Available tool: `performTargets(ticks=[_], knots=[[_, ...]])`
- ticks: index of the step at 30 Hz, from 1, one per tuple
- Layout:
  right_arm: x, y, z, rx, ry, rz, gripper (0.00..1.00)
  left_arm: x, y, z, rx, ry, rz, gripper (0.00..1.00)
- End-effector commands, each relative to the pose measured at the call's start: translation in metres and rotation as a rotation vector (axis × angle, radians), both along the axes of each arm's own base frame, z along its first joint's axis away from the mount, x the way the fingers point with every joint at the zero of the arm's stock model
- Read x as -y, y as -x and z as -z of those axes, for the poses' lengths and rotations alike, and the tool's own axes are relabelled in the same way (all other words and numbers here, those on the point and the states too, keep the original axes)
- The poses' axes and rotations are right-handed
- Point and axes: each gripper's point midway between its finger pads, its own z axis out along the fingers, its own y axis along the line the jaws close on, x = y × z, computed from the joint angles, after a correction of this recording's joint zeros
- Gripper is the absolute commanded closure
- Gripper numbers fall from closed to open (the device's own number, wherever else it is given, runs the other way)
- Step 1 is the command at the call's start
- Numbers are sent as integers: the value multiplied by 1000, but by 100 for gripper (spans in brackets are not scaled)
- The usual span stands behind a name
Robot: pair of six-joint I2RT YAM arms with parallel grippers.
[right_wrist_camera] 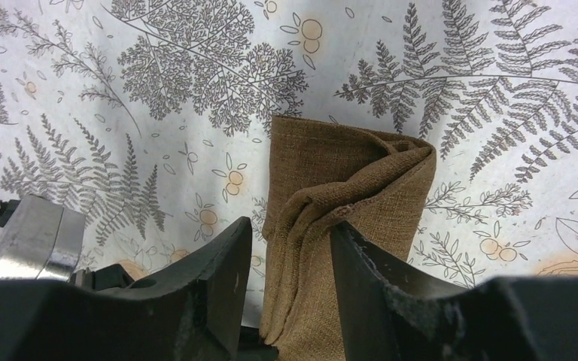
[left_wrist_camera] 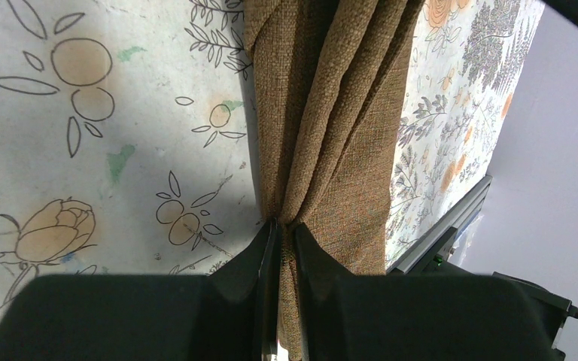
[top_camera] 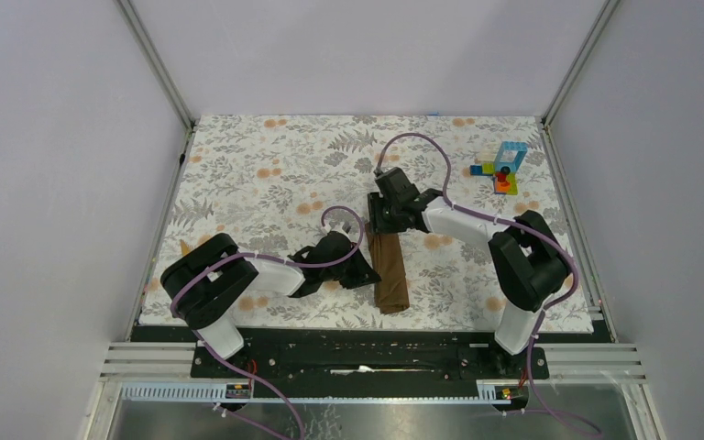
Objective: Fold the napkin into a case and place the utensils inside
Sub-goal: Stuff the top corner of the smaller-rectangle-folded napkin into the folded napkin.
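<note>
Two pincers share one narrow strip of cloth. The left pincer [left_wrist_camera: 284, 235] is clamped on a gathered pinch of the napkin [left_wrist_camera: 331, 113], whose layers fan out ahead of its tips across the desk [left_wrist_camera: 83, 150]. The right pincer [right_wrist_camera: 286, 241] stands apart, straddling a raised fold. The strip's far end lies just ahead of its tips, and a sliver of desk shows beside one finger, so it grips nothing. No utensils show in any view.

The likely trouble is the folds coming undone. The left grip holds only a thin bunch of layers, so a pull from there could drag the whole strip or peel the pleats open. If the right pincer closes on that loose ridge, it may catch only the top layer and leave the case lopsided.
</note>
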Motion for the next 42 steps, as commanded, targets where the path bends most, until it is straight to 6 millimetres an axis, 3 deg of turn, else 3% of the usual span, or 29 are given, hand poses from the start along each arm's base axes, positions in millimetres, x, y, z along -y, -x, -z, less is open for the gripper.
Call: performTargets(ticks=[1, 9, 19, 25, 33, 42], knots=[[-3, -13, -11, 82, 75, 24, 52, 1, -4, -8, 41, -2, -1, 85], [-1, -13, -8, 116, 148, 42, 58, 2, -5, -8, 42, -3, 2, 86], [-5, -13, -4, 143, 220, 48, 57, 1, -5, -9, 51, -6, 5, 86], [-7, -13, -5, 166, 252, 51, 67, 1, -5, -9, 51, -8, 6, 86], [-5, -13, -5, 190, 302, 61, 59, 2, -5, -8, 53, -10, 10, 86], [-7, -12, 1, 202, 348, 60, 60, 2, -5, -8, 54, -12, 12, 86]])
